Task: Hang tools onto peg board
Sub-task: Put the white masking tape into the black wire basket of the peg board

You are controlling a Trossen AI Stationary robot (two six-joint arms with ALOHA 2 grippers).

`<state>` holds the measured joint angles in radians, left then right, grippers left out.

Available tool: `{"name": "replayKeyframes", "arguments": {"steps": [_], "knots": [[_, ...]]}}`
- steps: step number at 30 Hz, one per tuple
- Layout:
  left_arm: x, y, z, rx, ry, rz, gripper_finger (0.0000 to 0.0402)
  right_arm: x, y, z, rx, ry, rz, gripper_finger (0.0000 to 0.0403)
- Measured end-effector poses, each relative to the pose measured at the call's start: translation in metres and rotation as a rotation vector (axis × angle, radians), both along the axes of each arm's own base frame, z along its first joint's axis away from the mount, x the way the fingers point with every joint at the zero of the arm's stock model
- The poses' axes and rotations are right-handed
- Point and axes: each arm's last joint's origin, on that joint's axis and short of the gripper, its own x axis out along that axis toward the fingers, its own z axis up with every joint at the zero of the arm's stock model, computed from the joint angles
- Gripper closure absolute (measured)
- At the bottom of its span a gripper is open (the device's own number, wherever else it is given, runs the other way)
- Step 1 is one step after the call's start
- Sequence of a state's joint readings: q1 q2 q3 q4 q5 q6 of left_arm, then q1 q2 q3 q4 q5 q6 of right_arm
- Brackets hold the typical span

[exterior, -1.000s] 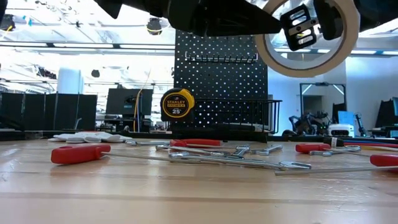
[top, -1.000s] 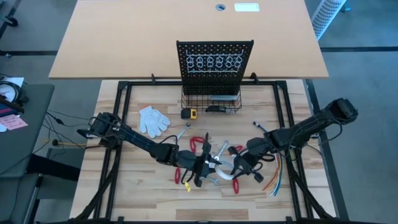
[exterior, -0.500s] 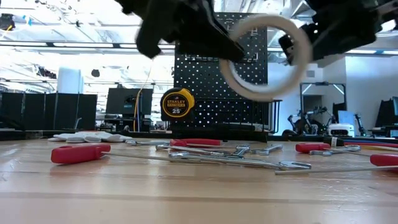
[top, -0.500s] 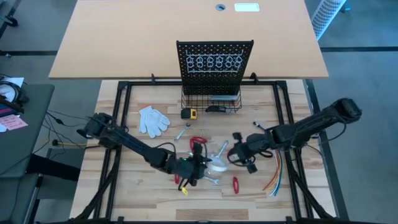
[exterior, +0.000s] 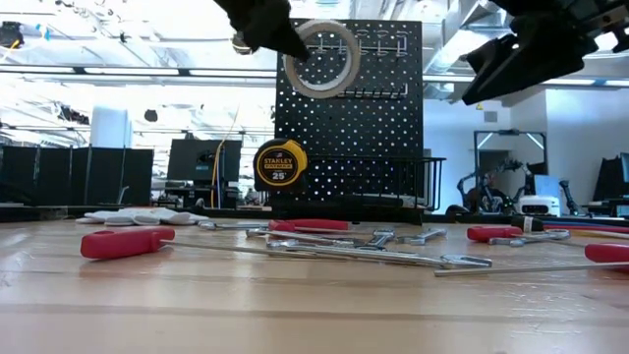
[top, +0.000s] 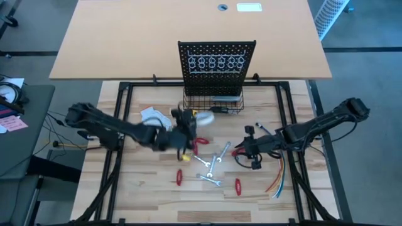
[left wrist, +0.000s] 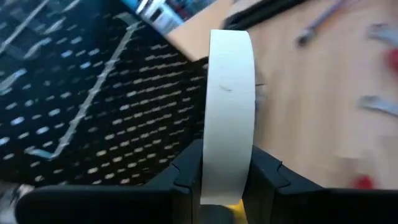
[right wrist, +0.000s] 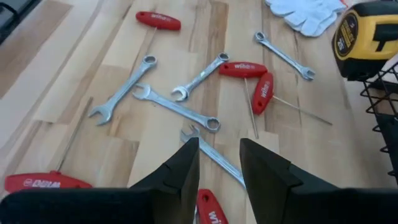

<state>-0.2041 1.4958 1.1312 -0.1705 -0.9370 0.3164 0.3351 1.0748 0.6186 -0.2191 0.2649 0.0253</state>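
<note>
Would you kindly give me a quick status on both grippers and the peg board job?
Left gripper shut on tape roll, up before the peg board. Right gripper open, empty, above the wrenches. Tools lie unhung on the table.

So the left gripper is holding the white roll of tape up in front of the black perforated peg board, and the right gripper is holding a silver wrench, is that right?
Not quite. The left gripper does hold the white roll of tape up before the black perforated peg board, but the right gripper holds nothing. The right wrist view shows its fingers apart and bare, with the silver wrenches lying on the wooden table below.
</note>
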Motion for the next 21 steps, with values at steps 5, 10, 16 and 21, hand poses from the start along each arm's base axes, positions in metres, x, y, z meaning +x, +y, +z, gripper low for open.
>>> {"name": "replayKeyframes", "arguments": {"steps": [5,10,16,21], "knots": [[-0.003,0.048,-0.001,-0.081,0.076,0.007,0.0333,0.003,-0.001,-0.005,-0.013,0.024,-0.004,0.0280],[-0.004,0.077,-0.002,-0.049,0.127,0.058,0.0317,0.008,-0.003,-0.011,-0.022,0.050,-0.019,0.0280],[-0.006,0.095,-0.002,-0.056,0.139,0.076,0.0310,0.010,-0.003,-0.015,-0.031,0.071,-0.019,0.0280],[-0.006,0.107,-0.003,-0.120,0.130,0.009,0.0308,0.010,-0.003,-0.015,-0.029,0.071,-0.020,0.0280]]}}
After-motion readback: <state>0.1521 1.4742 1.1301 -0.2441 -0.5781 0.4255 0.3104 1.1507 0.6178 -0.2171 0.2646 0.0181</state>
